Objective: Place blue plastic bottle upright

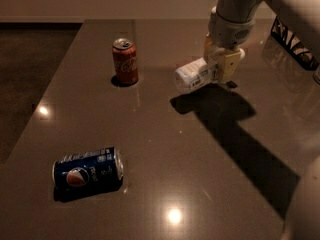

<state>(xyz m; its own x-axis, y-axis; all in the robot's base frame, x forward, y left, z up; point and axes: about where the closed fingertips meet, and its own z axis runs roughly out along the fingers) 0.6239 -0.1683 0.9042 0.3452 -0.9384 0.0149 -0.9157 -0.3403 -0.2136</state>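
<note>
The blue plastic bottle [192, 76] is a small clear bottle with a pale label. It lies nearly level, its base pointing left, and is held a little above the brown table [165, 154]. Its cap end shows partly just past the fingers. My gripper [220, 66] is at the far right of the table, shut on the bottle's right end. The arm comes down from the top right. The bottle and arm cast a dark shadow [212, 105] on the table just in front.
A red Coca-Cola can [125, 61] stands upright at the far left of the bottle. A dark blue Pepsi can [88, 173] lies on its side at the near left. A dark patterned object [292, 43] sits at the far right edge. My body [306, 209] just shows at the lower right edge.
</note>
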